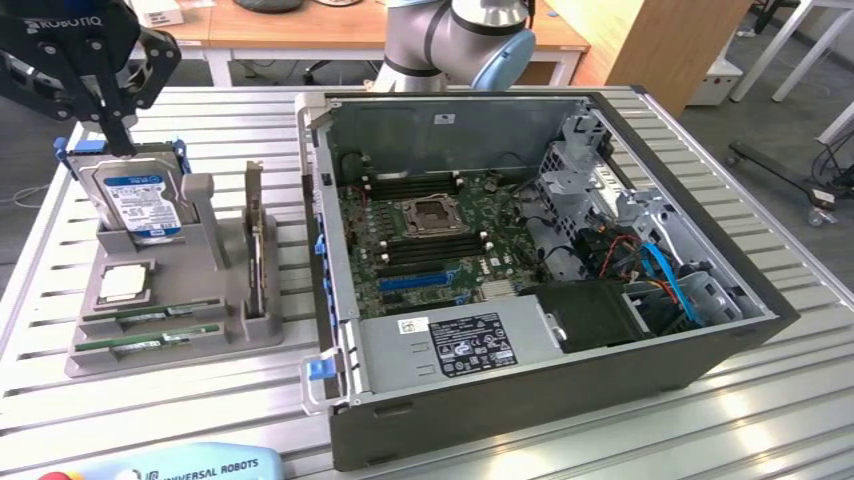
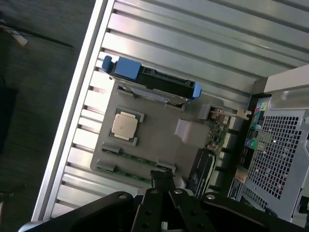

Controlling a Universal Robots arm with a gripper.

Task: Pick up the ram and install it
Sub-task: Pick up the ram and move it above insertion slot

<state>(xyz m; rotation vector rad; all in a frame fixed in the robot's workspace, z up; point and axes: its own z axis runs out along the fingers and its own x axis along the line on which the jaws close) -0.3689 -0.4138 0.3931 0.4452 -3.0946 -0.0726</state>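
- One pendant [image 1: 174, 465] is seen nearest, at the table's [image 1: 747, 420] front edge.
- One grey holder [image 1: 247, 325] is set at the exterior view's left; five parts are counted in it.
- Two ram sticks are stood on their long edges in its nearest slots, side by side: the front ram [image 1: 140, 343] [image 2: 123, 175] and the back ram [image 1: 150, 318] [image 2: 137, 158].
- One CPU [image 1: 123, 283] [image 2: 124, 124] is seated in a square recess just behind them.
- One card [image 1: 254, 225] is stood upright on the holder's case side.
- One drive [image 1: 136, 200] [image 2: 149, 79] is stood tilted in the farthest slot.
- One gripper [image 1: 118, 138] [image 2: 161, 180] is seen above the drive's top edge, fully closed with nothing held; whether the drive is touched cannot be told.
- Both ram sticks are thus left at the holder's opposite end from the gripper, well apart from it.
- One open case [image 1: 534, 410] is placed beside the holder; a motherboard [image 1: 400, 250] and a power supply [image 1: 447, 345] are housed in it.
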